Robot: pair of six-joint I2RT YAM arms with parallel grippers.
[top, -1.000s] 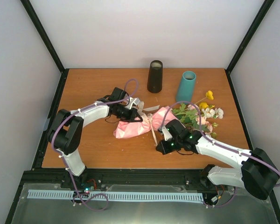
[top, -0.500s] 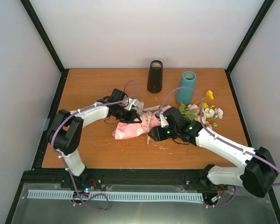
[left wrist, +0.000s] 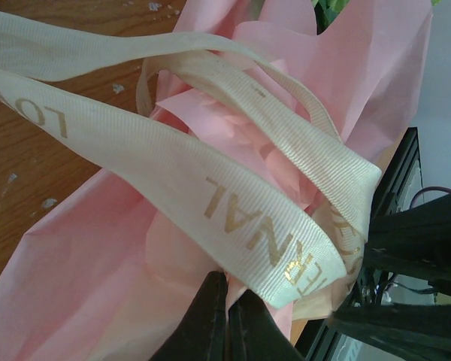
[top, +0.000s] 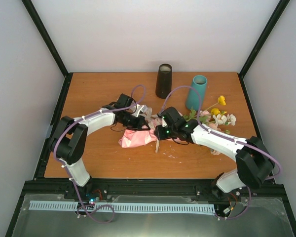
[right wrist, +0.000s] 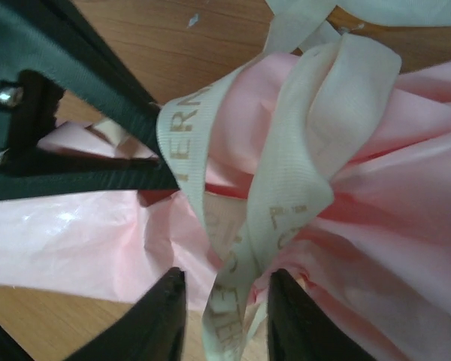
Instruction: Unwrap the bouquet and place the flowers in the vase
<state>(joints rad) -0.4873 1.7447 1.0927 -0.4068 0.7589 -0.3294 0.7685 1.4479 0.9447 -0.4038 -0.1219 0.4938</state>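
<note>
Right gripper (right wrist: 225, 297), jaws apart astride the beige ribbon (right wrist: 301, 150): best pinch one strand and draw it away from the closed left gripper (left wrist: 227, 304).

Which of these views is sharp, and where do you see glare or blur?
Top external view: even light, sharp, soft shadows on the table. Left wrist view: the ribbon shows sharp gold letters, the background at right is washed out. Right wrist view: a glare patch on the pink paper at left.
</note>
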